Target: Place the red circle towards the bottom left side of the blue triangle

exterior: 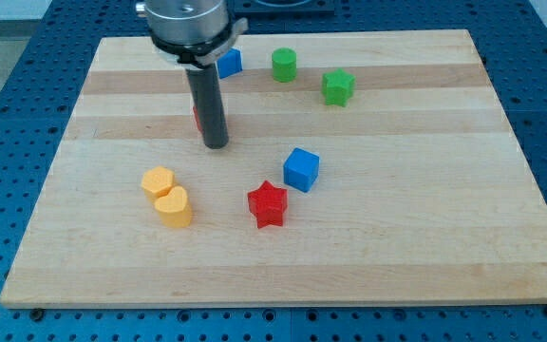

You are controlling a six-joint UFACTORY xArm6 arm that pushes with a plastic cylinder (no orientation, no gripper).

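My tip (216,144) rests on the board left of centre. The rod hides most of the red circle (197,120); only a thin red sliver shows at the rod's left edge, just above the tip and touching or very close to the rod. The blue triangle (231,64) sits near the view's top, up and to the right of the tip, partly covered by the arm's body.
A green cylinder (284,65) and a green star (338,86) sit at the top right of centre. A blue cube (301,169) and a red star (268,204) lie below right of the tip. Two yellow blocks (158,180) (174,206) touch at lower left.
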